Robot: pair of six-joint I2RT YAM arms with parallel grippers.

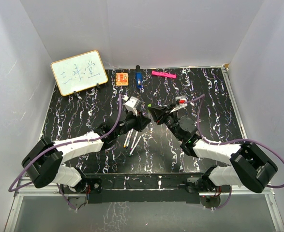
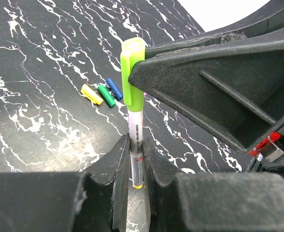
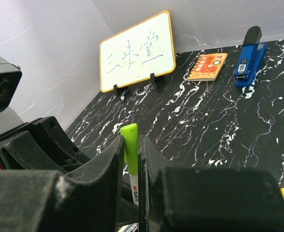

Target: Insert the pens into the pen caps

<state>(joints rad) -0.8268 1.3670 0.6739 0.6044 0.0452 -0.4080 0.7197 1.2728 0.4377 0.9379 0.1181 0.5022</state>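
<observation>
My left gripper (image 2: 136, 145) is shut on a white-barrelled pen (image 2: 135, 128), held upright above the table. A lime green pen cap (image 2: 133, 72) sits over the pen's top end. My right gripper (image 3: 130, 150) is shut on that cap (image 3: 129, 135), with the white barrel (image 3: 134, 191) showing below it. In the top view the two grippers meet at mid-table, left (image 1: 142, 121) and right (image 1: 153, 112). Three loose caps, yellow (image 2: 91, 94), green (image 2: 106, 95) and blue (image 2: 114, 89), lie side by side on the table. Other loose pens (image 1: 133, 140) lie near the left arm.
A small whiteboard (image 1: 79, 72) stands at the back left. An orange spiral notebook (image 1: 122, 78), a blue stapler (image 1: 138, 77) and a pink bar (image 1: 163, 74) lie along the back edge. White walls enclose the black marbled table (image 1: 74, 111).
</observation>
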